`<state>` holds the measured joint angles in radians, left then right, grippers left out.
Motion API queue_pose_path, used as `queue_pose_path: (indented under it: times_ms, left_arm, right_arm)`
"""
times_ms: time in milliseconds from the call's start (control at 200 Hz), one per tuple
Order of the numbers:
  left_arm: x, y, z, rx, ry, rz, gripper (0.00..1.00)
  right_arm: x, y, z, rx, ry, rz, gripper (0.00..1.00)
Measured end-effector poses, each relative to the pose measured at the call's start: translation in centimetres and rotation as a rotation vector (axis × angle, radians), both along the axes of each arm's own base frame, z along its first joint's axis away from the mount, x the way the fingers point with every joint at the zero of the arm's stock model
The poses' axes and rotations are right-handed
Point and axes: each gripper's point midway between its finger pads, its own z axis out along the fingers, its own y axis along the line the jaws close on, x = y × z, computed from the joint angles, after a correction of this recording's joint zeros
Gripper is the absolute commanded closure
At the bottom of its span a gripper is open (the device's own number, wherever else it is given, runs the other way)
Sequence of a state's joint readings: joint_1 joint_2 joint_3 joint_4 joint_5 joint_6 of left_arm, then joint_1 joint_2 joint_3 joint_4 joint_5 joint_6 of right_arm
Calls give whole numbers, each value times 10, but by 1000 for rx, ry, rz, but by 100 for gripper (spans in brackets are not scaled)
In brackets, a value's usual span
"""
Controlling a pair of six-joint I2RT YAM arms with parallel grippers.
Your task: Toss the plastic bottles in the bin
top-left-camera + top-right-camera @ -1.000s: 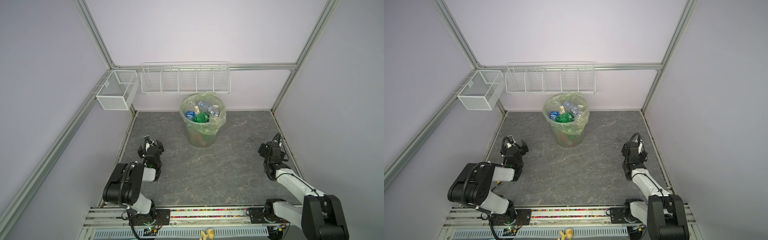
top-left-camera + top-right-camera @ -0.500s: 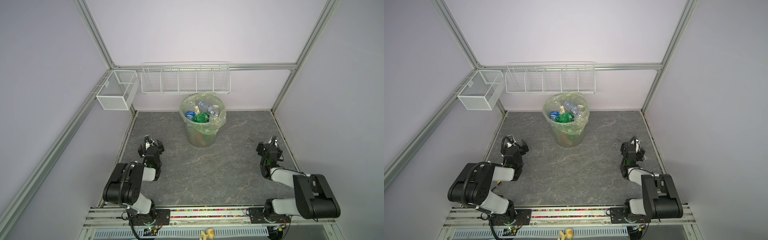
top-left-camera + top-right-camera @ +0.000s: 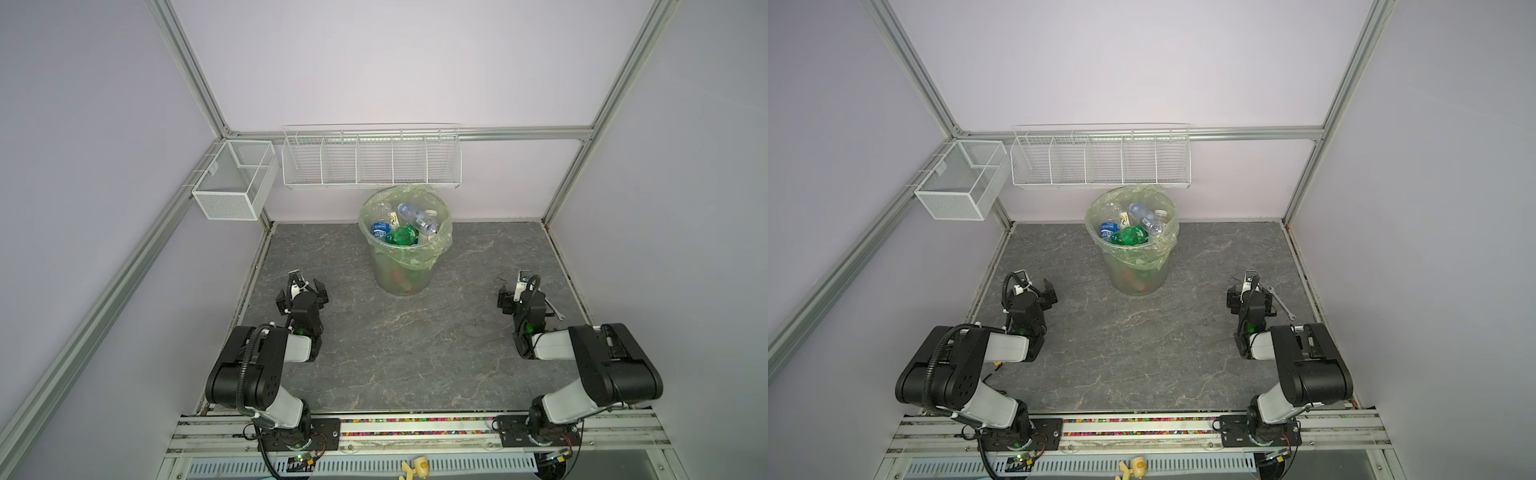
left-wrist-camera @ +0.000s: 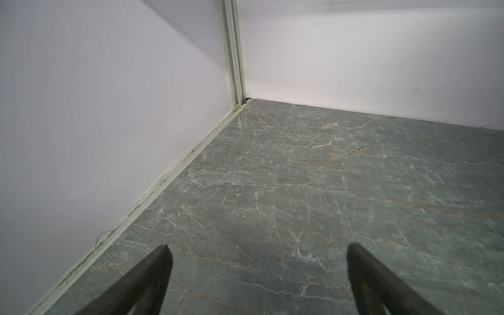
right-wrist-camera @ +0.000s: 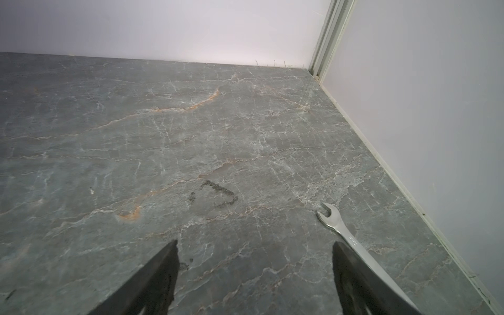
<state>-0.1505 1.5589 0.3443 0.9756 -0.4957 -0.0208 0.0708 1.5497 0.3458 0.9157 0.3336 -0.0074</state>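
The plastic bottles (image 3: 400,227) that show all lie inside the bin (image 3: 401,278), heaped close to its rim: one clear with a blue label, one green, and other clear ones lying across them. The bin, a translucent pale-green bucket with a crinkled bag folded over its rim, stands upright on the grey marbled tabletop (image 3: 415,349). It is near the back wall, about midway between the side walls. The long white wire rack (image 3: 370,166) hangs right above its far rim, and whether the two touch cannot be told. A smaller mesh basket (image 3: 232,183) hangs on the left frame rail above the far-left corner.

The left gripper (image 3: 301,291) sits low near the table's left edge, its fingers spread wide around nothing. The right gripper (image 3: 521,297) sits likewise near the right edge, its fingers apart and holding nothing.

A steel open-ended wrench (image 5: 338,226) lies flat just beside the right gripper's outer finger, between it and the right wall. The wrench's shaft runs behind that finger, so contact cannot be told.

An open stretch of slab lies between the two grippers, and from each of them to the bin.
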Motion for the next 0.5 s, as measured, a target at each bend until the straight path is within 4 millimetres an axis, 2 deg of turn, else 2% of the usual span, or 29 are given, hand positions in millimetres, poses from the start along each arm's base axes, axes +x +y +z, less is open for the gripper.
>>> queue_pose_path:
  times_ms: [135, 500]
  left_arm:
    - [0, 0, 0, 0, 0, 0, 1]
    - [0, 0, 0, 0, 0, 0, 1]
  right_arm:
    - [4, -8, 3, 19, -6, 0, 11]
    - [4, -4, 1, 29, 2, 25, 11]
